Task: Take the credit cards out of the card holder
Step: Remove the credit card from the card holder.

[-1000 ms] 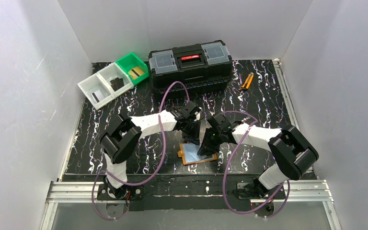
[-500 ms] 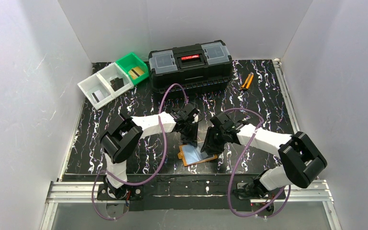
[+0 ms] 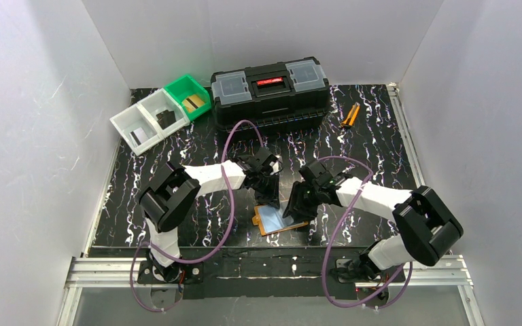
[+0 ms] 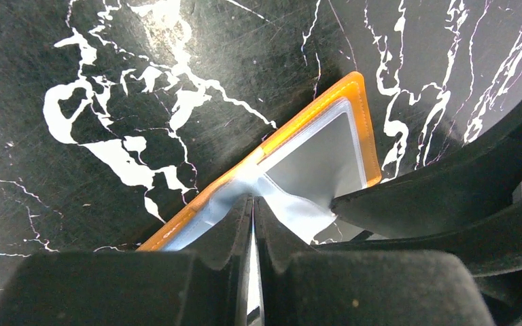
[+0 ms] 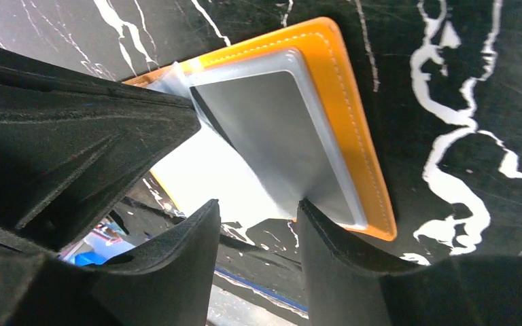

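The card holder (image 3: 272, 221) is found lying open at lower centre of the top view, between the two arms. The left gripper (image 4: 252, 201) is clenched, apparently on a pucker of the clear pocket (image 4: 316, 159). The right gripper (image 5: 257, 212) is found parted at the holder's near edge.

We hold both arms forward and inward, wrists tipped down, our left gripper (image 4: 251, 204) pinched shut on the card holder (image 3: 276, 221), our right gripper (image 5: 257, 209) with jaws apart.
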